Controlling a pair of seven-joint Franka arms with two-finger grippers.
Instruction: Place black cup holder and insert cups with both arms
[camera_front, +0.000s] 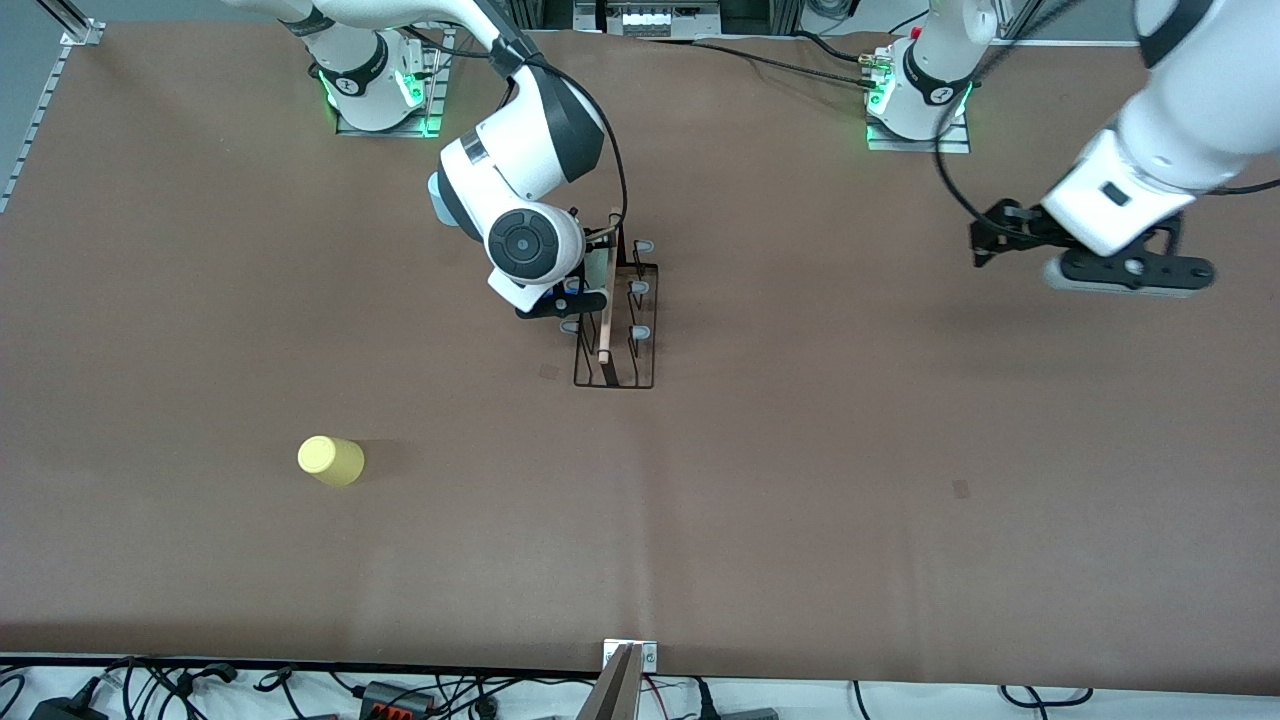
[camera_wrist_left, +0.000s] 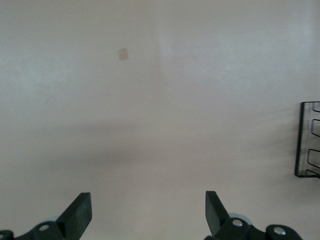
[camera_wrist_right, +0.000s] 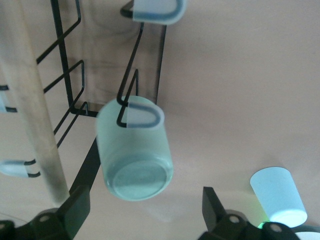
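Note:
The black cup holder (camera_front: 617, 325) stands at the table's middle, its wooden rod (camera_front: 607, 300) on top. In the right wrist view a mint green cup (camera_wrist_right: 134, 150) hangs on one of the holder's pegs (camera_wrist_right: 142, 116). My right gripper (camera_wrist_right: 146, 200) is open, its fingers on either side of that cup's bottom and apart from it. In the front view the right gripper (camera_front: 565, 300) is beside the holder and the mint cup is hidden. The light blue cup (camera_wrist_right: 278, 196) stands upside down near the right arm's base. The yellow cup (camera_front: 331, 461) stands upside down nearer the camera. My left gripper (camera_front: 1135, 272) moves open and empty in the air at its end of the table.
The left wrist view shows bare table and an edge of the holder's base (camera_wrist_left: 306, 140). Cables and boxes (camera_front: 400, 695) lie along the table's near edge, with a metal bracket (camera_front: 630, 655) at its middle. The arm bases (camera_front: 918, 95) stand along the edge farthest from the camera.

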